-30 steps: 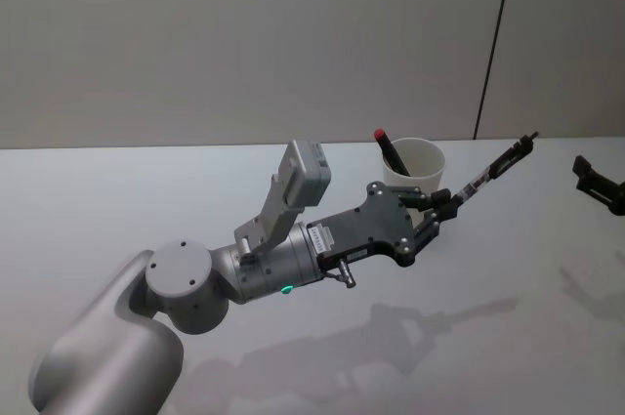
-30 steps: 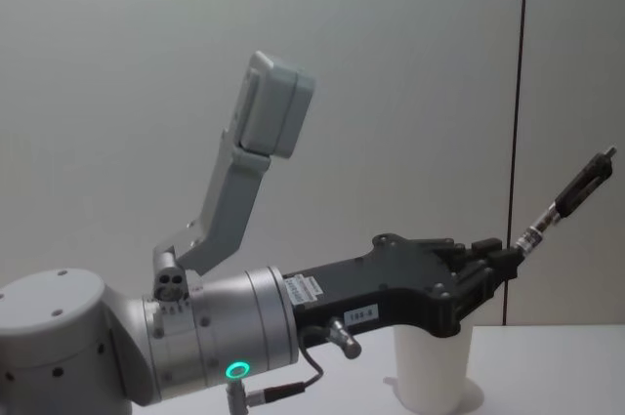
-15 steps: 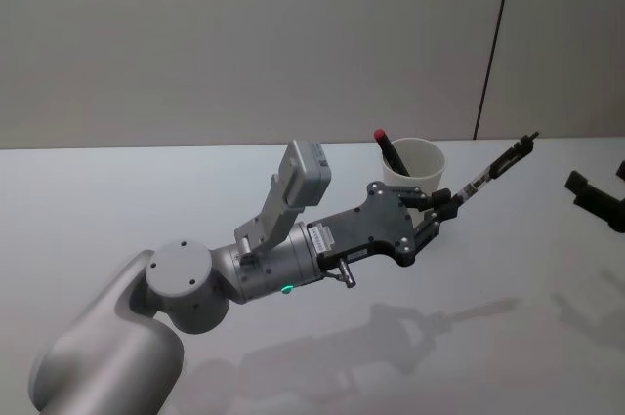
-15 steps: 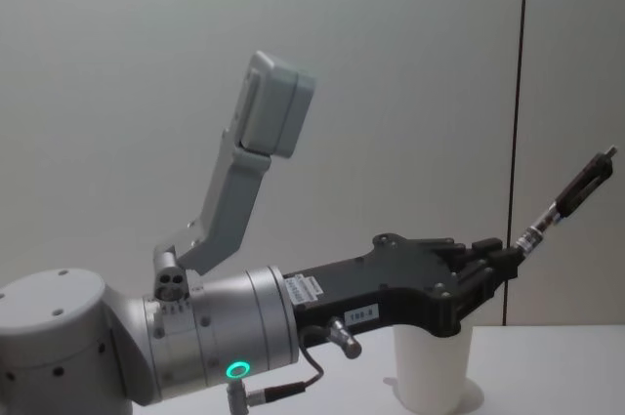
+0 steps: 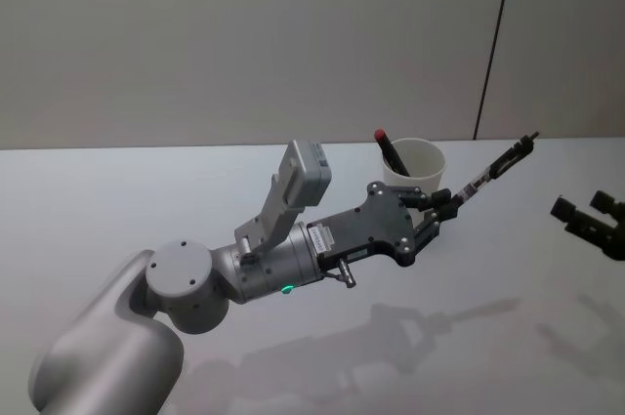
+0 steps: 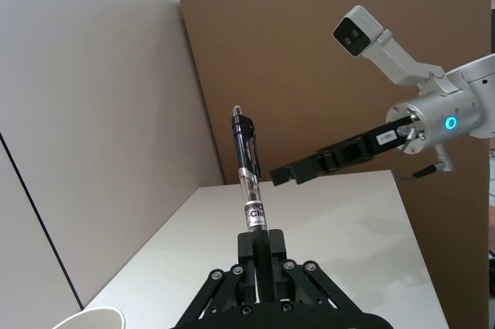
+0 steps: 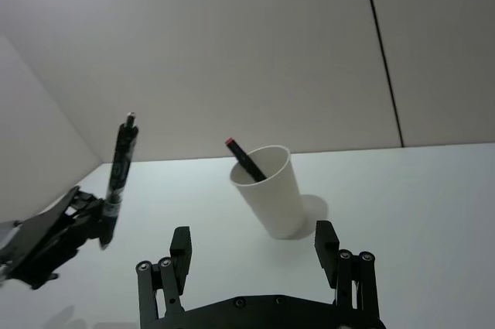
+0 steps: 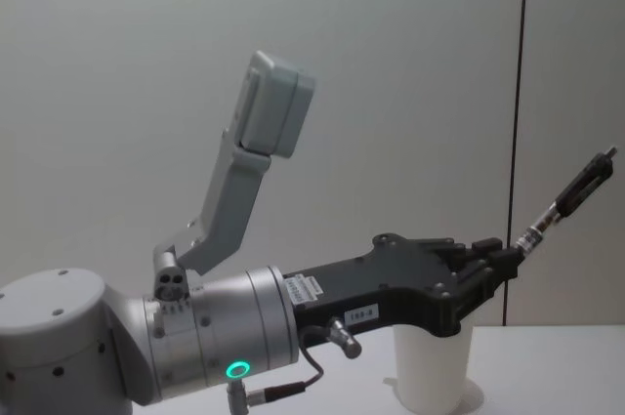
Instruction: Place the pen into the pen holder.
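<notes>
pale table (image 5: 98, 200), grey wall (image 5: 244, 44). the left pincer (image 5: 444, 205) is clamped on the pen (image 5: 493, 169); the cup (image 5: 415, 163) stands just below. better to tip the pen upright over the rim before letting go. right pincer (image 5: 583, 210) hangs spread, well apart.

Counter (image 5: 88, 210) is plain matte white and runs edge to edge in the head view. Back wall (image 5: 244, 44) is flat, plain grey-beige, and meets the counter in a straight line across the middle. One thin dark vertical seam (image 5: 494, 44) at about 1 o'clock splits the wall into two panels. The chest view has the same seam at 3 o'clock. In the left wrist view a tall brown cardboard-like board (image 6: 325, 73) stands along one counter edge and butts the pale wall at a corner. Light is even and diffuse. Soft grey shadows (image 5: 430, 322) lie on the counter at 5 o'clock.
</notes>
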